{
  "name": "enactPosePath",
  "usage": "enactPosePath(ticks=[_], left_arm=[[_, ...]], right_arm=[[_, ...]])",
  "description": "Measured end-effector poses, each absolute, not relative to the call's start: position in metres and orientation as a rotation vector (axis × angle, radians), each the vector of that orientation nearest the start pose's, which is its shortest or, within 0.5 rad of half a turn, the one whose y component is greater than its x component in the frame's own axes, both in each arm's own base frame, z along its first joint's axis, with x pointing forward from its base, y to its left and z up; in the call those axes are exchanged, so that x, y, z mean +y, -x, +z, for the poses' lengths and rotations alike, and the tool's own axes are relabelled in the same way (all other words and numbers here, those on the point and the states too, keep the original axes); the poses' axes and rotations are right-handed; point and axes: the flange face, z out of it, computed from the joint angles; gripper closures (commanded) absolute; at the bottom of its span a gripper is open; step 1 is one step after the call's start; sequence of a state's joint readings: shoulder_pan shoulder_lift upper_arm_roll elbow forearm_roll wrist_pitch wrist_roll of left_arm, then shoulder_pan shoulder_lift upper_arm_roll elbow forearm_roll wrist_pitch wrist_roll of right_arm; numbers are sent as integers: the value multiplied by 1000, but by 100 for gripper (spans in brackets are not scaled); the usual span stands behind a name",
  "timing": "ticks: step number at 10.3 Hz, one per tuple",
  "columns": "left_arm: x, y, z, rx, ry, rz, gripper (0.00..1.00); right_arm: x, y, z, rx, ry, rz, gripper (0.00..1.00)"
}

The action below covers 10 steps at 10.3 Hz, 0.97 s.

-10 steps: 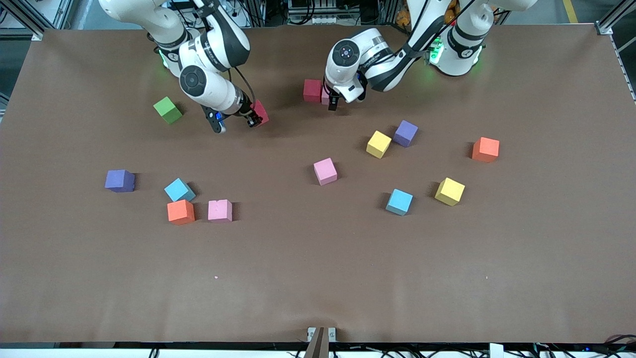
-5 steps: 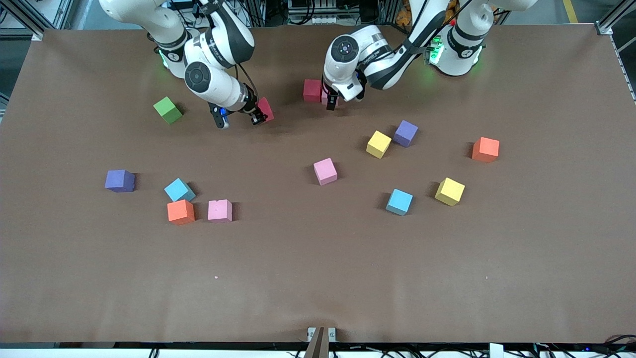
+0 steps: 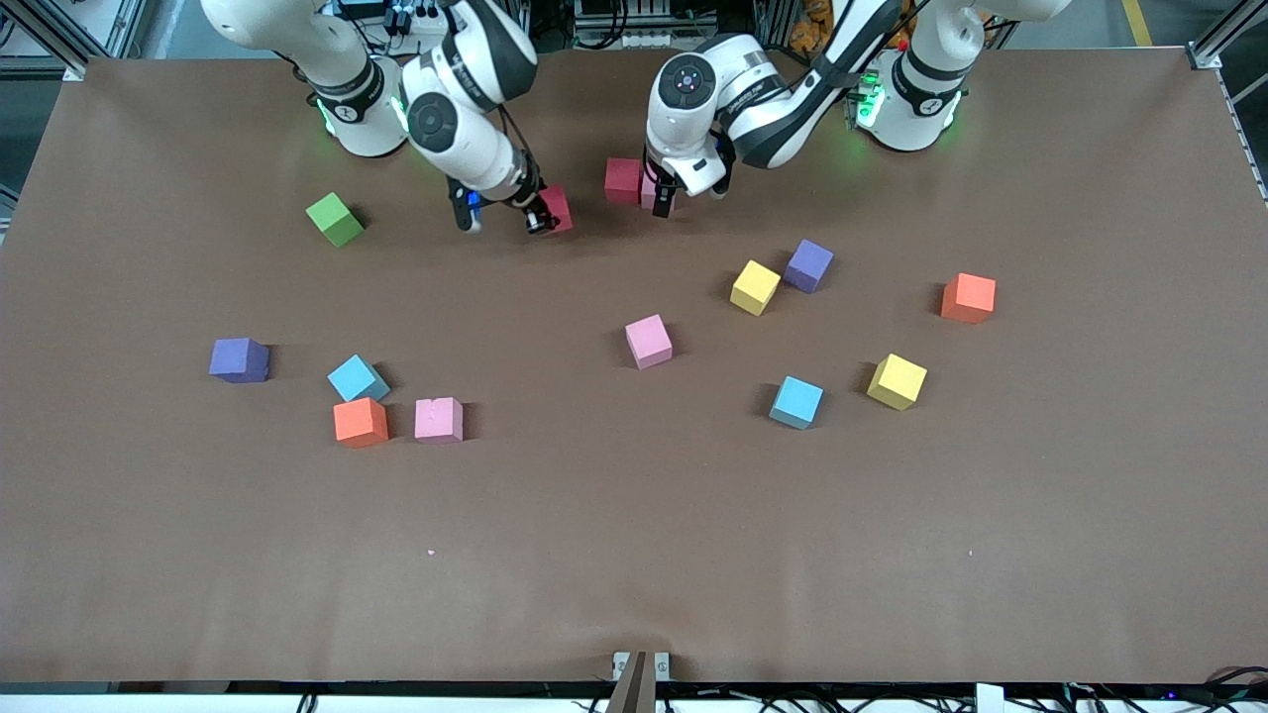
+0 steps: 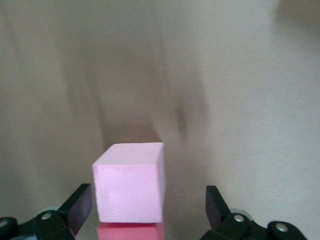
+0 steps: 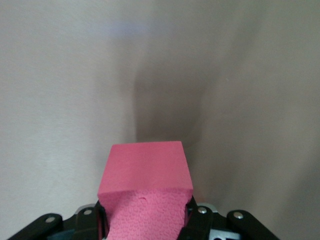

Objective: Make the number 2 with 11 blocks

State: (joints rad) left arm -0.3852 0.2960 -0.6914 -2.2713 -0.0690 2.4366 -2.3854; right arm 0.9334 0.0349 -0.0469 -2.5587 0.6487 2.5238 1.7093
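While the right claw hangs over the surface near the robots' bases, clamped on a red block, its wrist view shows that block filling the gap between the fingers, so the pads are covered. The left claw stands spread wide around a pink block, of which the front view shows only a sliver under the arm. In the left wrist view the pink block sits between the fingers with a clear gap only on the right side, and a strip of a second red block touches it, cut off by the frame edge. That second red block rests on the surface just beside the pink one, toward the right arm's end.

No digit has taken shape. Loose blocks lie scattered nearer the front camera: pink, yellow, purple, orange, yellow, light blue, pink, orange, light blue, purple. A green cube sits apart.
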Motion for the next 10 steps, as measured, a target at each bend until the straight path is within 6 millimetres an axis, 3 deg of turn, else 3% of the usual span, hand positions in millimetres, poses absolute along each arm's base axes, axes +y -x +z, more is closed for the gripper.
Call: enactPosePath(ticks=[3, 7, 10], left_arm=[[-454, -297, 279, -1851, 2369, 331, 0], [-395, -389, 300, -1709, 2494, 384, 0], [-357, -421, 299, -1555, 2595, 423, 0]], right_arm=[[348, -272, 242, 2038, 2329, 556, 100], [367, -247, 239, 2121, 2275, 524, 100], [365, -234, 226, 2151, 2236, 490, 100]])
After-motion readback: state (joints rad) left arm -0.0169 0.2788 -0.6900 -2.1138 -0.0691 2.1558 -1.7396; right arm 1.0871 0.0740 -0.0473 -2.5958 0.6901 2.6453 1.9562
